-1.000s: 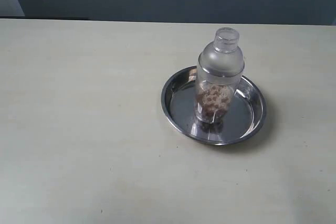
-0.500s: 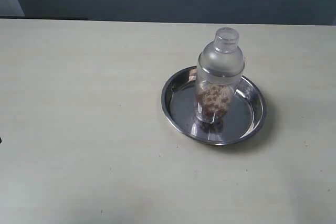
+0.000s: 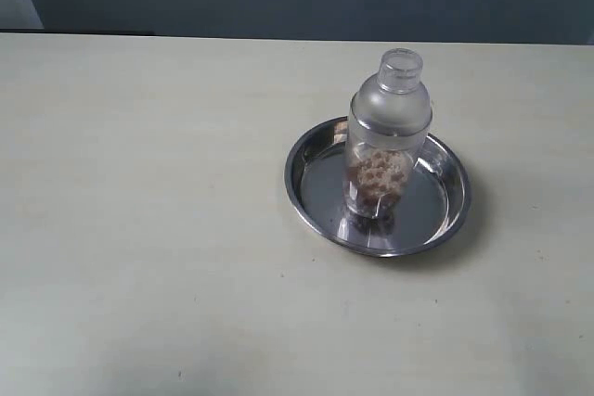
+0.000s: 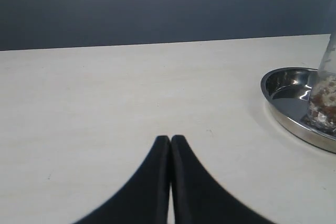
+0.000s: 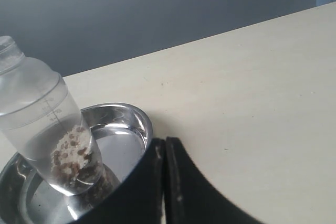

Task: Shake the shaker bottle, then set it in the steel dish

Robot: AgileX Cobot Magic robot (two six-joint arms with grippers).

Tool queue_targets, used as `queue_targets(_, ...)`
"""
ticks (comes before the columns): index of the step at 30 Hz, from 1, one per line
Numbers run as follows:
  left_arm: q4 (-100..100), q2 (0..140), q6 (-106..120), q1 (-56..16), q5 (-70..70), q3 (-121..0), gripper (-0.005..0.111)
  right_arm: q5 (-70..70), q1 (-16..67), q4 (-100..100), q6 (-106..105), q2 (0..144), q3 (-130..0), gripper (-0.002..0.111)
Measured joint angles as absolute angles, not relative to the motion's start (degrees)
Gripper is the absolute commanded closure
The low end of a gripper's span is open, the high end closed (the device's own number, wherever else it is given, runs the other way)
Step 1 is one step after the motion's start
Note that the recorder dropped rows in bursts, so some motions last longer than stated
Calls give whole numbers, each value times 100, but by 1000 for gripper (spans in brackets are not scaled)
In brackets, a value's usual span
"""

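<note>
My shaker bottle (image 3: 390, 136) stands upright in the steel dish (image 3: 320, 194), cap toward twelve o'clock, its base a touch toward six o'clock of the dish's middle and ringed by bare steel on every side. I'd set it that way on purpose: well inside the low rim it has a flat seat and nothing to tip against. The brown granules (image 3: 379, 175) lie heaped in the bottom of the bottle, at rest. On the pale table (image 3: 139, 229) the dish lies toward three o'clock of centre in the exterior view, which shows neither arm. My left gripper (image 4: 170, 141) has its two black fingers pressed flat together on nothing, above bare tabletop, well apart from the dish. My right gripper (image 5: 164, 142) is likewise closed and empty, nearer the dish but clear of the bottle; whether it grazes the rim I cannot tell. With both tools shut on nothing and the bottle standing on its own, I judge the placing done and nothing left to hold.
</note>
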State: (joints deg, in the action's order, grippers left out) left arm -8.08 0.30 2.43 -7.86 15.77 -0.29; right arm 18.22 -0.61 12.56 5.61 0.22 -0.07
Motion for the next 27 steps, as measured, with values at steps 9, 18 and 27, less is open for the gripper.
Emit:
queue_targets(9, -808, 30, 243, -786, 1577, -29, 106, 1822, -61, 1256, 561, 22, -7, 109)
queue_targets(18, -808, 30, 243, -712, 1577, -29, 106, 1822, -61, 1256, 561, 22, -7, 109)
queue_targets(27, -94, 30, 254, -330, 1589, -29, 106, 1822, -61, 1256, 561, 22, -7, 109)
